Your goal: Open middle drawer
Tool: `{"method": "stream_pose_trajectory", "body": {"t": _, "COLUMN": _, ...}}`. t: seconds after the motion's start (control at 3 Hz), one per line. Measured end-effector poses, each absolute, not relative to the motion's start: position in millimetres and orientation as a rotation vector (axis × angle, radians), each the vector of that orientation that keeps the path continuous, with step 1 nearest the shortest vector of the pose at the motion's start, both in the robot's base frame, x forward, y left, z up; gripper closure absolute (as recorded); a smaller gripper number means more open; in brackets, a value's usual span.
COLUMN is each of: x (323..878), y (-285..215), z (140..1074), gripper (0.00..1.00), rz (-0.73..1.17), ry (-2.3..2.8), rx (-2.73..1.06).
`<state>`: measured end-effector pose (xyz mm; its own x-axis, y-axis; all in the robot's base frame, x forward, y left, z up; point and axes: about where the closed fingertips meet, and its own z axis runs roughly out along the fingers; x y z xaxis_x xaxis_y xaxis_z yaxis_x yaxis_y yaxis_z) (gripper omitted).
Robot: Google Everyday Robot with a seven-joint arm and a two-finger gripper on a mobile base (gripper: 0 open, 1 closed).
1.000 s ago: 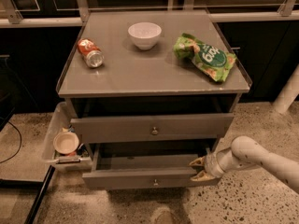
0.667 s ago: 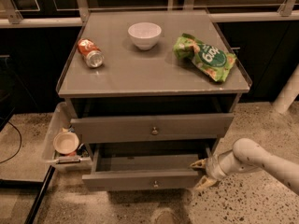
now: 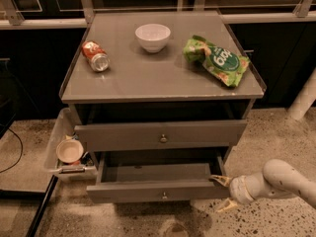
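The middle drawer (image 3: 148, 191) is the lower grey front with a small round knob (image 3: 163, 195). It is pulled out and shows its shallow grey tray (image 3: 158, 172). The drawer above it (image 3: 160, 134) stands slightly out. My gripper (image 3: 221, 193) is at the right end of the middle drawer's front, on a white arm (image 3: 276, 181) that comes in from the lower right. Its fingers are spread, one fingertip (image 3: 217, 179) at the front's upper right corner and the other below it.
On the cabinet top (image 3: 148, 78) lie a tipped soda can (image 3: 95, 56), a white bowl (image 3: 152, 36) and a green chip bag (image 3: 217, 59). A white bin (image 3: 54, 142) holding a small bowl (image 3: 69, 151) stands at the cabinet's left. A white post (image 3: 302, 100) stands at the right.
The gripper has moved a little toward the camera, and the middle drawer has come out slightly farther with it.
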<state>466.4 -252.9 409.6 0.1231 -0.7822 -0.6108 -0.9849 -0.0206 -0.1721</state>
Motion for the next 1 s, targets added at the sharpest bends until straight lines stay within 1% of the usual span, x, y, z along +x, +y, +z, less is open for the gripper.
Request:
{"method": "stream_pose_trajectory", "body": {"t": 0.67, "x": 443.4, "y": -268.0, "z": 417.3, "gripper": 0.84, "rz": 0.456, "ry": 1.716, "rx": -1.825}}
{"method": "stream_pose_trajectory", "body": {"t": 1.0, "x": 443.4, "y": -268.0, "z": 417.5, "gripper": 0.83, "rz": 0.456, "ry": 1.715, "rx": -1.825}}
